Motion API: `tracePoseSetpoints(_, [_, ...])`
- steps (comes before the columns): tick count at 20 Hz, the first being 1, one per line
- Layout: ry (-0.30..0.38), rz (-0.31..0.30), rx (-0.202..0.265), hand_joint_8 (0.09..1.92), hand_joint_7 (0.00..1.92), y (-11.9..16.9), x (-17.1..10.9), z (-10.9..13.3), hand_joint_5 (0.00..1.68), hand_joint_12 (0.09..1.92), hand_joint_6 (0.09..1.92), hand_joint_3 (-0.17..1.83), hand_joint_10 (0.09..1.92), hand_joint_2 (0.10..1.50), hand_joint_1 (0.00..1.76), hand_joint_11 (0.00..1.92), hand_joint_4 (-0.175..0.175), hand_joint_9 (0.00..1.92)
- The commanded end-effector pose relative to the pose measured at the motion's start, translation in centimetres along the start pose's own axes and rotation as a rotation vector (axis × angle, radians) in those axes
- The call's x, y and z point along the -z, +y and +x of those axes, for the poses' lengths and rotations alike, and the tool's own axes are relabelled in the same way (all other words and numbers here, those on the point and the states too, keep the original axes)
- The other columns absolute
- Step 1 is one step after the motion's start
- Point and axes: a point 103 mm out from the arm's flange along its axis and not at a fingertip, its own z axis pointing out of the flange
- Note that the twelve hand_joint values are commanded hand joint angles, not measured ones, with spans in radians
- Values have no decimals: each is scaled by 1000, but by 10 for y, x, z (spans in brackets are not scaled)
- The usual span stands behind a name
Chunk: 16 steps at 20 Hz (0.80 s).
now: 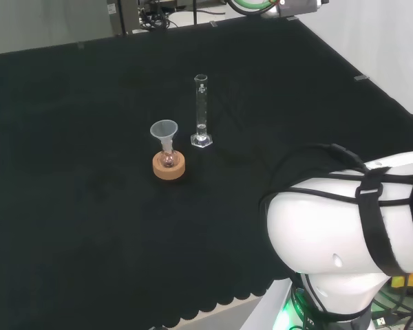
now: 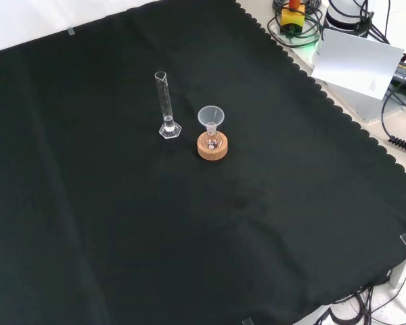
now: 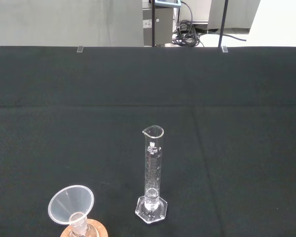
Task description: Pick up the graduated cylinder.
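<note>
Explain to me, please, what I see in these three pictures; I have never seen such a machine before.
The machine is a white robot arm at a bench under a black cloth; the big white shape at the right of the head view is one of its links. That picture is taken from behind and above the arm's base. The front view looks down on the cloth from the opposite side. The wrist view comes from a camera at the arm's wrist.

On the cloth stands a tall, clear graduated cylinder on a six-sided foot, upright and apart from the rest. Beside it a small flask sits in a cork ring, with a funnel in its neck. Nothing touches the cylinder yet.
</note>
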Motion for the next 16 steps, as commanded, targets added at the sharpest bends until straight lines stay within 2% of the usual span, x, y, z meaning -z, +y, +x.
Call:
tracePoseSetpoints(1, [-8, -8, 0, 524, 16, 0, 0, 0, 181, 1324, 232, 529, 669, 1129, 13, 136, -25, 149])
tracePoseSetpoints(4, [-6, -5, 10, 535, 6, 0, 0, -1, 232, 1385, 102, 400, 674, 1200, 1, 98, -25, 142])
tracePoseSetpoints(10, [-35, 3, 69, 538, 7, 0, -5, 3, 243, 1392, 87, 374, 675, 1214, 0, 94, -25, 143])
tracePoseSetpoints(16, [-41, 29, 61, 553, 38, 5, -27, 6, 267, 1390, 87, 342, 681, 1228, 0, 108, -29, 183])
